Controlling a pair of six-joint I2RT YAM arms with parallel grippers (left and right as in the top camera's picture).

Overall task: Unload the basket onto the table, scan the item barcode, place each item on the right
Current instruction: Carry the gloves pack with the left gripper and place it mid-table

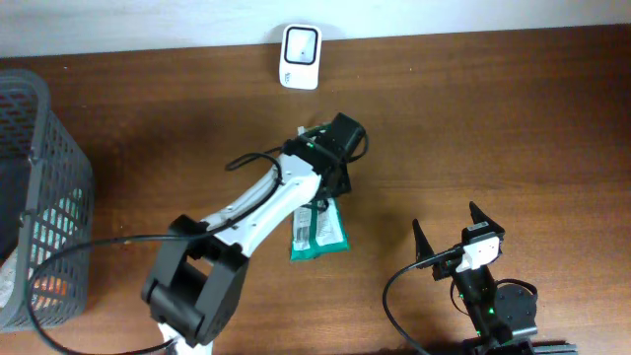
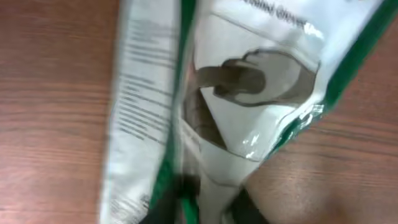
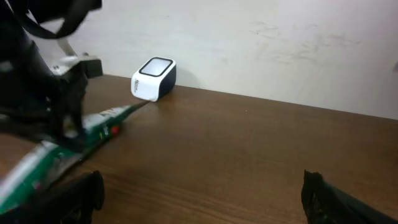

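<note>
A brown wooden tabletop point(image 1: 513, 118) is running up to a plain white wall point(image 1: 444, 15) at its far edge. A white box-shaped barcode scanner point(image 1: 300, 44) is standing at that far edge, near the middle, against the wall. A grey mesh basket point(image 1: 44, 148) is sitting at the far left.

A green-and-white plastic packet point(image 1: 323, 232) is held between the left fingers over the tabletop around the centre, its long side pointing towards the scanner but well apart from it. The white left arm point(image 1: 256, 202) is reaching over it from the near left, its black head hanging right above the packet's far half. In the left wrist view the packet point(image 2: 249, 124) is filling the frame, printed side up, and the left fingers point(image 2: 163, 211) are showing only as dark blurs at the near edge, gripping the packet between them.

The right fingers point(image 1: 421, 240) are standing spread wide at the near right, holding nothing, pointing towards the scanner point(image 3: 153, 78).
</note>
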